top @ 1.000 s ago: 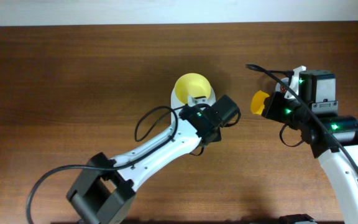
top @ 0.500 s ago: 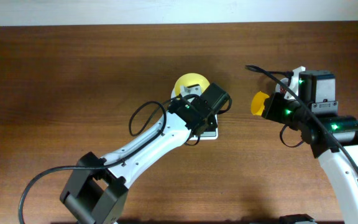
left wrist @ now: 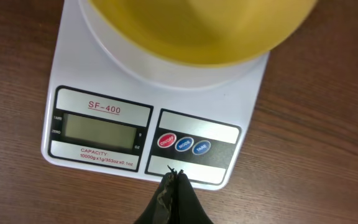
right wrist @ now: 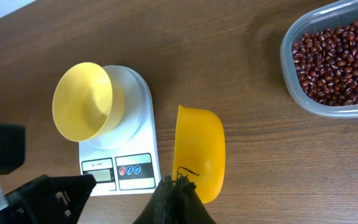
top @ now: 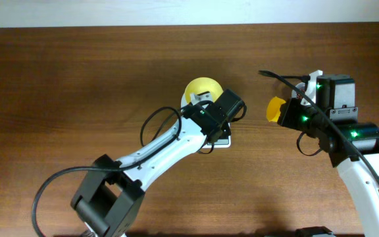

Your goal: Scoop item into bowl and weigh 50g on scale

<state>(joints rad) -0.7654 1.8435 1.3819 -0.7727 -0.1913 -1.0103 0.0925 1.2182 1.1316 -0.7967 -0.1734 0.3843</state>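
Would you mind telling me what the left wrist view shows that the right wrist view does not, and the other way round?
Only the left wrist view: the scale close up, with its blank display and readable SF-400 label, and the left gripper shut just at its front edge.
Only the right wrist view: the clear container of beans, the yellow scoop held in the right gripper, and the whole bowl.
Both: the bowl sitting on the scale, the red and blue buttons, and the wooden table.
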